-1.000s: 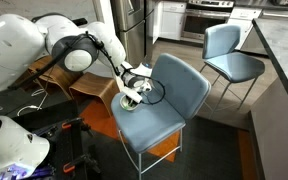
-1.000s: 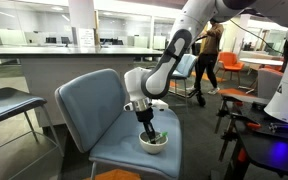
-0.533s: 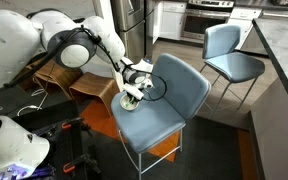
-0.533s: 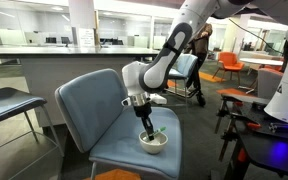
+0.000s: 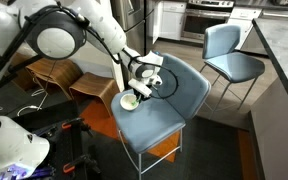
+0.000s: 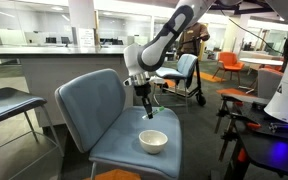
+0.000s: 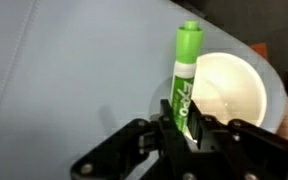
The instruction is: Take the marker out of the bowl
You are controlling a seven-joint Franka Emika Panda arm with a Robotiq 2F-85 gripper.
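My gripper (image 7: pixel 181 120) is shut on the green marker (image 7: pixel 185 75), which sticks out beyond the fingers. I hold it in the air above the blue chair seat (image 6: pixel 114 140), well clear of the small white bowl (image 6: pixel 153 141). The bowl stands empty on the seat and also shows in the wrist view (image 7: pixel 229 90) just right of the marker, partly behind it. In both exterior views the gripper (image 5: pixel 142 84) (image 6: pixel 147 108) hangs above the seat beside the bowl (image 5: pixel 130 102), and the marker (image 6: pixel 149 110) points sideways from the fingers.
The blue chair has an upright backrest (image 5: pixel 179 85) behind the bowl. A second blue chair (image 5: pixel 227 52) stands further back. Wooden stools (image 5: pixel 59 75) sit beside the arm. A counter edge (image 5: pixel 279 60) runs along one side.
The gripper was down in the bowl; it has since risen well clear of it with the marker held in the fingers. The bowl is left empty on the seat.
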